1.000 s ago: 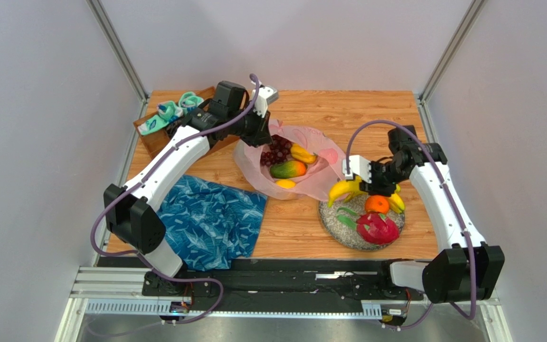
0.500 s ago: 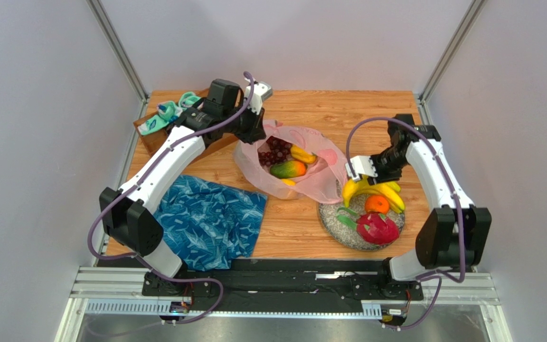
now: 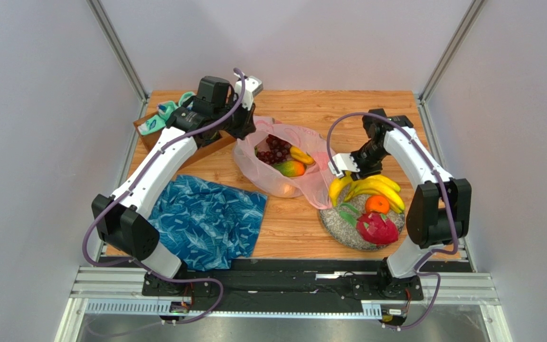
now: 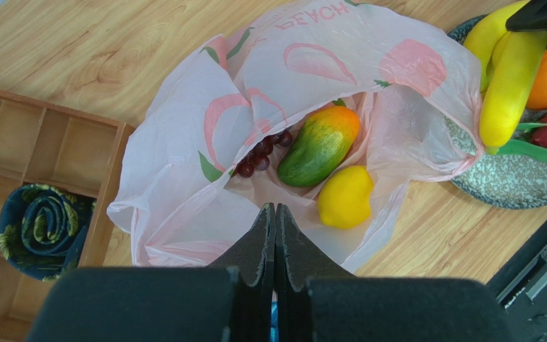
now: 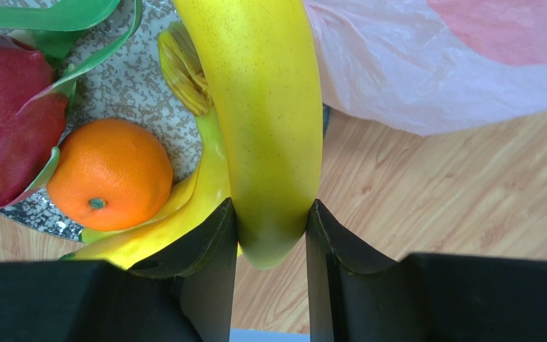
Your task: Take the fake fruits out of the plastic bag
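Several fruits lie in the open plastic bag [image 4: 312, 64] on the bench [image 4: 76, 50] — a mango [image 4: 320, 144], a lemon [image 4: 345, 197] just beside it, and dark grapes [image 4: 262, 153] (partly tucked under the film). The left pincer [image 4: 275, 208] is clenched, fingers pressed together above the bag. The right pincer [image 5: 271, 210] grasps one of the bananas [image 5: 262, 92] over the edge of a speckled plate [image 5: 134, 78]. An orange [image 5: 110, 173] and a dragon fruit [image 5: 5, 121] sit on that plate — the bag is just beside it.
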You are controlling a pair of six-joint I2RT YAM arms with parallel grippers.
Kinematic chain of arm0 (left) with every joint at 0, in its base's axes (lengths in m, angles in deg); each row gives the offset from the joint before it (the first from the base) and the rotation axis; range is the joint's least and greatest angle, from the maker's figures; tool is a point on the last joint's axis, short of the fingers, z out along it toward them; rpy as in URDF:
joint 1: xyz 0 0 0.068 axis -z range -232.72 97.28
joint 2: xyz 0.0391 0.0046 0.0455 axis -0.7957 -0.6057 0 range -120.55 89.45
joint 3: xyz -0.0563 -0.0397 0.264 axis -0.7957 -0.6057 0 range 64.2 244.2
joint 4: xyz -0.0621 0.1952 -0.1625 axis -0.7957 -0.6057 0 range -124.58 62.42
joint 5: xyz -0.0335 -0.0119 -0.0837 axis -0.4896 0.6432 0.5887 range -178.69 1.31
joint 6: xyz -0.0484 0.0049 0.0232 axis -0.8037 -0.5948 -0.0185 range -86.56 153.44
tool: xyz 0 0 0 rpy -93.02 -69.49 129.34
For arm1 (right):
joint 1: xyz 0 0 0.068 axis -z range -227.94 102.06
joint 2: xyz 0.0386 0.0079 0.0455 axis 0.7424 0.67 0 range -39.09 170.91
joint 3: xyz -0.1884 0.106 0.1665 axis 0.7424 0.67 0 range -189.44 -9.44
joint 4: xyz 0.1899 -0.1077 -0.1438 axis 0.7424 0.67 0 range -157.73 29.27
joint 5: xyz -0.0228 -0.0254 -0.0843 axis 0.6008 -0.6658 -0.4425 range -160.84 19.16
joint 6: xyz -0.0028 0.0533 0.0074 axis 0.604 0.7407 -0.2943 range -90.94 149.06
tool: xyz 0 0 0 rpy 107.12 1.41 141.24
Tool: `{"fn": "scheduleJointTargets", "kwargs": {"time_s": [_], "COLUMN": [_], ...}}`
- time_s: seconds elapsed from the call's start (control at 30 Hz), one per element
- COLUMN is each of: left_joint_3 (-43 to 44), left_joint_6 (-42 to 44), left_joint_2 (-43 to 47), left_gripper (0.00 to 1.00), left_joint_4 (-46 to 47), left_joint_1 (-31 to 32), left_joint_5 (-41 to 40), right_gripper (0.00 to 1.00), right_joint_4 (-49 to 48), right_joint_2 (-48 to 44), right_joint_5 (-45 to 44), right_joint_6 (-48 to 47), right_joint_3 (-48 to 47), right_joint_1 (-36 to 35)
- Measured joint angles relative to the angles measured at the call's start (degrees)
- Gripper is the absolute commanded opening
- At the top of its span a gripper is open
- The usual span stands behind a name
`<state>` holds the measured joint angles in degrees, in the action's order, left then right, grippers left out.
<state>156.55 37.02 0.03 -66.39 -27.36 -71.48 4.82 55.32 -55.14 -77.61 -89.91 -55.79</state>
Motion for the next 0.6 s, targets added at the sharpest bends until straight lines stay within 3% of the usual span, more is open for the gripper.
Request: {"fn": "scheduleJointTargets", "kwargs": {"time_s": [0.07,0.17,0.3,0.33,0.37,0.6], "left_joint_3": [0.00,0.00,0.00,0.00,0.00,0.74], "left_joint_6": [0.33,0.50,0.61,0.61,0.63,0.55], "left_joint_2": [0.00,0.00,0.00,0.00,0.00,-0.04], "left_gripper": [0.00,0.00,0.00,0.00,0.00,0.00], "left_joint_4": [0.02,-0.02,0.00,0.00,0.00,0.07], "left_joint_1": [-0.13,-0.35,-0.37,-0.37,-0.37,-0.39], "left_joint_5": [-0.17,-0.22,-0.13,-0.07,-0.02,1.20], "right_gripper": [0.34,0.47,0.73,0.87,0.94,0.95], "right_joint_4": [-0.46,-1.60,-4.87,-5.27,-5.62,-4.63], "right_joint_2": [1.88,5.03,6.67,6.67,6.64,3.69], "right_joint_5": [-0.39,-1.16,-1.81,-1.84,-1.77,1.46], "right_joint_6": [0.76,1.62,2.12,2.34,2.27,2.60], "right_joint_3": [0.00,0.00,0.42,0.57,0.61,-0.31], "right_joint_1": [-0.61,-1.18,-1.84,-1.88,-1.90,-3.02]}}
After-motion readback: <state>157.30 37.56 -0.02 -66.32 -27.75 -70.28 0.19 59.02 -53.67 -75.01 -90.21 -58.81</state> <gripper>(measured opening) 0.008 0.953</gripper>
